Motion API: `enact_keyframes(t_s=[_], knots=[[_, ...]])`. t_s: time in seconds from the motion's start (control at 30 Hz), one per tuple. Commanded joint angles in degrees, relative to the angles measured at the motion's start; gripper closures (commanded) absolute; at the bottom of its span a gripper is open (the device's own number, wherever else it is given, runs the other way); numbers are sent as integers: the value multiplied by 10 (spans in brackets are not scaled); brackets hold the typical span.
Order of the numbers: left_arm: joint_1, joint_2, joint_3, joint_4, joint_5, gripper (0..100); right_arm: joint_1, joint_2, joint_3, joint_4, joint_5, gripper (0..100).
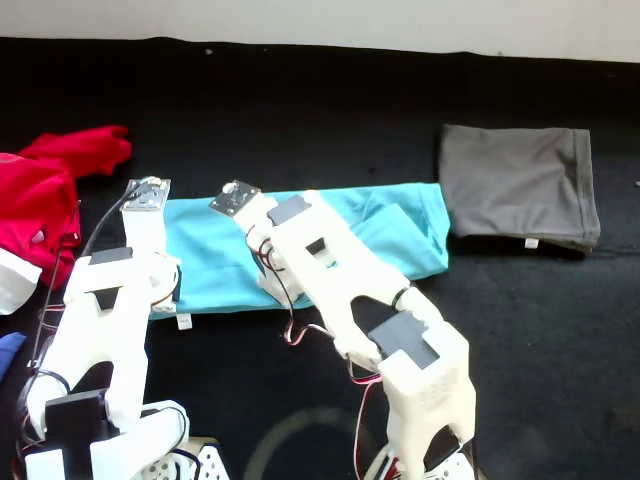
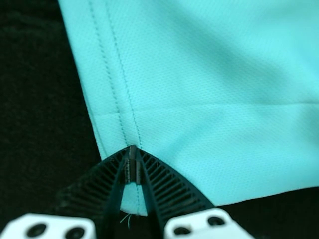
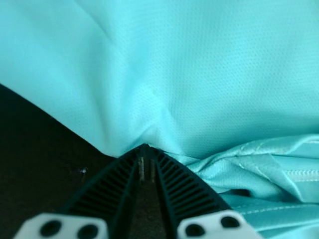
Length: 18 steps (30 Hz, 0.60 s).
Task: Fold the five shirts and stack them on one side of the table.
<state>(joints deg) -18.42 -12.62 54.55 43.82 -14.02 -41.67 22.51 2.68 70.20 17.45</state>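
Pinched shut on the hemmed corner of the teal shirt (image 2: 209, 99) with the left gripper (image 2: 132, 162); clamped closed on a bunched fold at the same shirt's edge with the right gripper (image 3: 144, 162). Spread flat mid-way across the black table (image 1: 300, 100), long axis side to side in the high view, one end toward the red shirts (image 1: 40, 195), the other just beside the folded grey shirt (image 1: 520, 185)

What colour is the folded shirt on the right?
Folded shirt is grey, best in high view.
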Motion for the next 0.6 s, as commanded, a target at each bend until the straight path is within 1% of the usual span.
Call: enact_keyframes(t_s=[0.0,0.2,0.3,0.37,0.47,0.57], knots=[[-6,3,2,-4,1,992,8,-44,-13,1,-4,991],[-5,-2,-2,-3,1,992,70,-172,-95,63,-2,991],[-4,-2,-20,3,2,992,108,-213,-123,89,-1,991],[-3,-2,-49,34,2,992,131,-212,-116,102,0,991],[-3,-2,-116,109,4,992,160,-189,-80,109,0,991],[-4,-2,-197,187,40,992,186,-156,-59,111,0,991]])
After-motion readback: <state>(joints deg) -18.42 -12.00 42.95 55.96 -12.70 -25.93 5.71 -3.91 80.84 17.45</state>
